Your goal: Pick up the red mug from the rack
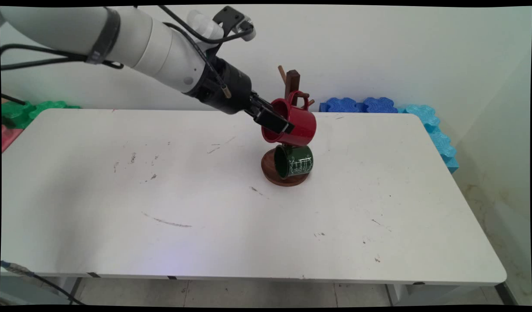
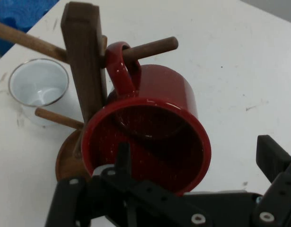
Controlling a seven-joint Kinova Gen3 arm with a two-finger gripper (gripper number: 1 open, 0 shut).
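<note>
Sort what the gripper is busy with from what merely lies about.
In hand: gripper, open at the rim; red mug, handle on a peg; wooden mug tree.
Lying about: green mug, white cup, blue foam mats, green foam mat.

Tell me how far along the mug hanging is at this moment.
Looks done: the dark green enamel mug hangs low on the brown wooden mug tree. In hand: the glossy red mug has its handle over a peg, with the black gripper open astride its rim. Probably left: the white cup standing on the table beside the tree.
</note>
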